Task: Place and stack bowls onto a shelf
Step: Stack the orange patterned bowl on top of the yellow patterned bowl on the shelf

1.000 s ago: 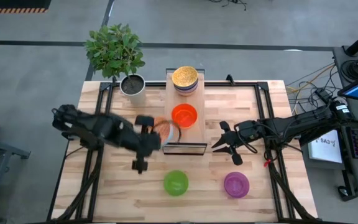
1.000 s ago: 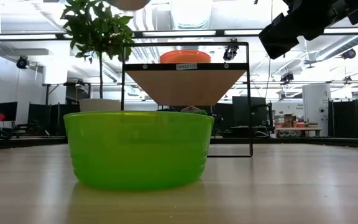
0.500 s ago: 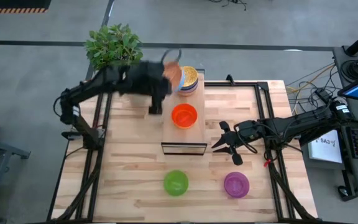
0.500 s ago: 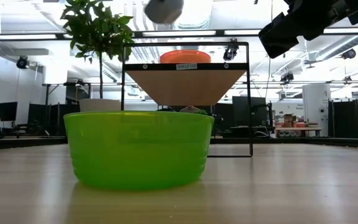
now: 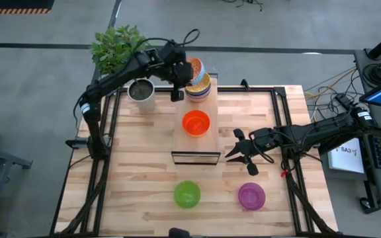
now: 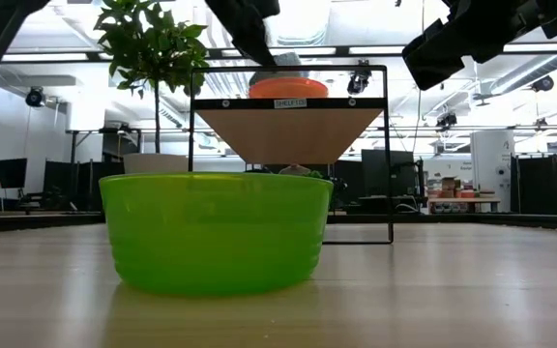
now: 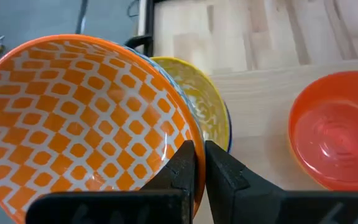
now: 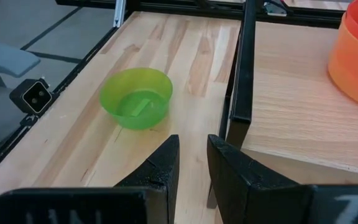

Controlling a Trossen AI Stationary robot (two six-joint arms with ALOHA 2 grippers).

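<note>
One bowl in my left gripper [image 7: 196, 163] right now: the orange patterned bowl [image 7: 82, 124], with my fingers pinched shut on its rim. I'm holding it tilted over the stack of bowls [image 5: 199, 88] at the far end of the shelf [image 5: 200, 156]. From my wrist the yellow-gold top bowl [image 7: 202, 106] sits just past it, nearly touching.

To do this well I reckon I should level the bowl out first, centre it over the stack, then ease down until it nests before letting go. Dropping it tilted could knock the stack sideways.

The plain orange bowl [image 5: 196, 123] sits mid-shelf, nearer than me. My right gripper [image 5: 241, 153] waits right of the shelf's near end, fingers a little apart, holding nothing. The green bowl [image 5: 187, 194] and purple bowl [image 5: 251, 196] are still down on the table [image 5: 131, 165].
</note>
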